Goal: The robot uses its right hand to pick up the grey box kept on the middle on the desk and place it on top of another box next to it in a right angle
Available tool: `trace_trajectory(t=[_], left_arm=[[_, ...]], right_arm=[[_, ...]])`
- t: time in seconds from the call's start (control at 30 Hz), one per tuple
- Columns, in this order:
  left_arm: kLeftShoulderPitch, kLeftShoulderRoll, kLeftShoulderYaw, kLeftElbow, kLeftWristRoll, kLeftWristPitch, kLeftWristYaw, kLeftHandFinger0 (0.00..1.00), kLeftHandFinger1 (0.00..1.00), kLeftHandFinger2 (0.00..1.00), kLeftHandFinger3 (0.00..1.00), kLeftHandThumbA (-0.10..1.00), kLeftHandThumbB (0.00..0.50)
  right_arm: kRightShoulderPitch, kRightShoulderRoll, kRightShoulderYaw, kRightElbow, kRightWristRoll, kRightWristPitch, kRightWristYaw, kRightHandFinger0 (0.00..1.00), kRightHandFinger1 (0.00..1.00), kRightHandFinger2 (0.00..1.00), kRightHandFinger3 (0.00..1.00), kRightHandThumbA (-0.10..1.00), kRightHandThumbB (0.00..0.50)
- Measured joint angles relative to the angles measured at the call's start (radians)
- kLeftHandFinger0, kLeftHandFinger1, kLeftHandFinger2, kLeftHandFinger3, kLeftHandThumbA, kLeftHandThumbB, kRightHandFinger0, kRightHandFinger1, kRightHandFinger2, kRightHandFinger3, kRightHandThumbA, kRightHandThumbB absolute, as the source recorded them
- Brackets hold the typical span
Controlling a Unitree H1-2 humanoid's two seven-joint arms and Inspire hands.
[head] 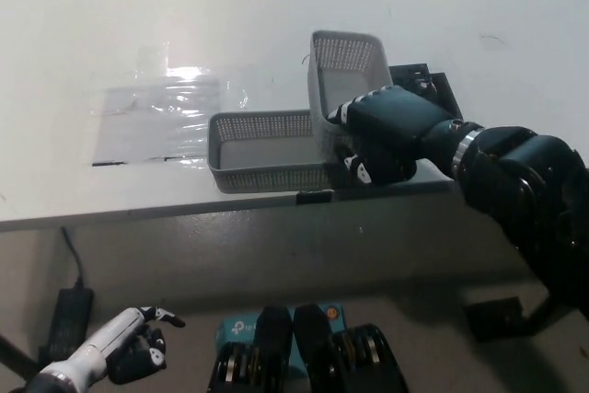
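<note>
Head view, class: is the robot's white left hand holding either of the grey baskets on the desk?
No: the white left hand hangs low beside the desk, well away from both baskets.

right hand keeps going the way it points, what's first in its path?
The right hand, shut on the upper basket, points toward picture left. On that line it would likely meet the lower basket first; depth is unclear from this one view.

Single head view, steeply downward
</note>
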Motion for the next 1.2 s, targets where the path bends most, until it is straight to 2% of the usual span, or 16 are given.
trace_trajectory(t=[0.07, 0.1, 0.13, 0.2, 0.27, 0.37, 0.5, 0.57, 0.67, 0.77, 0.83, 0.9, 0.93, 1.03, 1.07, 1.2], left_arm=[[-0.001, 0.000, 0.000, 0.000, 0.000, 0.000, 0.000, 0.22, 0.22, 0.40, 0.72, 0.03, 0.166], [-0.001, 0.000, 0.000, 0.000, 0.000, 0.000, 0.000, 0.20, 0.20, 0.38, 0.73, 0.02, 0.170], [-0.001, 0.000, 0.000, 0.000, 0.000, 0.000, -0.001, 0.21, 0.21, 0.39, 0.73, 0.02, 0.166], [-0.001, 0.000, 0.000, 0.000, 0.000, 0.000, -0.001, 0.22, 0.23, 0.40, 0.73, 0.02, 0.166], [-0.001, 0.000, -0.001, 0.001, 0.000, 0.000, -0.002, 0.21, 0.23, 0.39, 0.73, 0.02, 0.168], [-0.001, 0.000, -0.001, 0.001, 0.000, 0.000, -0.004, 0.21, 0.22, 0.39, 0.72, 0.03, 0.169], [-0.001, 0.000, -0.001, 0.001, 0.000, 0.000, -0.011, 0.18, 0.20, 0.35, 0.72, 0.04, 0.179], [-0.001, 0.000, -0.001, 0.001, 0.000, 0.001, -0.012, 0.16, 0.18, 0.34, 0.72, 0.04, 0.175], [-0.001, 0.000, -0.002, 0.001, 0.000, 0.001, -0.012, 0.20, 0.21, 0.38, 0.71, 0.04, 0.176], [0.002, 0.000, -0.004, 0.000, 0.001, 0.001, -0.012, 0.19, 0.20, 0.35, 0.69, 0.03, 0.185], [0.003, 0.000, -0.004, -0.001, 0.002, 0.001, -0.012, 0.19, 0.20, 0.35, 0.70, 0.03, 0.184], [0.003, 0.000, -0.007, -0.001, 0.004, 0.001, -0.012, 0.18, 0.19, 0.34, 0.69, 0.03, 0.188], [0.003, 0.000, -0.008, -0.001, 0.005, 0.001, -0.012, 0.16, 0.18, 0.33, 0.69, 0.02, 0.181], [0.003, 0.000, -0.008, -0.001, 0.004, 0.003, -0.013, 0.17, 0.20, 0.34, 0.67, 0.00, 0.182], [0.003, 0.000, -0.008, -0.001, 0.004, 0.003, -0.013, 0.18, 0.20, 0.35, 0.67, 0.00, 0.179], [0.003, 0.000, -0.008, -0.001, 0.004, 0.003, -0.013, 0.24, 0.26, 0.43, 0.71, 0.00, 0.181]], right_arm=[[0.000, 0.001, 0.007, -0.006, 0.000, 0.007, 0.015, 0.00, 0.00, 0.18, 0.41, -0.10, 0.275], [0.000, 0.001, 0.009, -0.007, -0.001, 0.008, 0.019, 0.00, 0.00, 0.13, 0.32, -0.10, 0.267], [0.000, 0.002, 0.016, -0.008, -0.002, 0.009, 0.025, 0.00, 0.02, 0.16, 0.43, -0.10, 0.274], [0.002, 0.006, 0.021, -0.008, -0.002, 0.009, 0.029, 0.00, 0.00, 0.07, 0.38, -0.10, 0.275], [0.006, 0.011, 0.024, -0.008, -0.002, 0.009, 0.030, 0.00, 0.00, 0.00, 0.04, -0.10, 0.275], [0.015, 0.019, 0.025, -0.005, -0.006, 0.006, 0.027, 0.00, 0.00, 0.29, 0.03, -0.10, 0.279], [0.017, 0.030, 0.025, 0.017, -0.013, -0.004, 0.007, 0.00, 0.00, 0.42, 0.23, -0.10, 0.252], [0.017, 0.037, 0.025, 0.033, -0.018, -0.015, -0.010, 0.00, 0.01, 0.44, 0.32, -0.10, 0.290], [0.017, 0.043, 0.025, 0.049, -0.024, -0.030, -0.037, 0.00, 0.11, 0.55, 0.47, -0.10, 0.269], [0.028, 0.047, 0.030, 0.067, -0.046, -0.057, -0.081, 0.00, 0.09, 0.48, 0.50, -0.10, 0.145], [0.036, 0.048, 0.034, 0.078, -0.059, -0.077, -0.108, 0.00, 0.00, 0.31, 0.39, -0.10, 0.092], [0.036, 0.048, 0.041, 0.089, -0.076, -0.096, -0.129, 0.00, 0.00, 0.19, 0.36, -0.10, 0.044], [0.036, 0.048, 0.044, 0.091, -0.082, -0.104, -0.134, 0.00, 0.00, 0.16, 0.42, -0.10, 0.009], [0.036, 0.045, 0.052, 0.090, -0.098, -0.111, -0.133, 0.00, 0.00, 0.11, 0.58, -0.10, 0.004], [0.036, 0.043, 0.054, 0.090, -0.102, -0.111, -0.132, 0.00, 0.00, 0.08, 0.62, -0.10, 0.030], [0.036, 0.034, 0.065, 0.077, -0.124, -0.110, -0.117, 0.00, 0.00, 0.07, 0.64, -0.07, 0.089]])
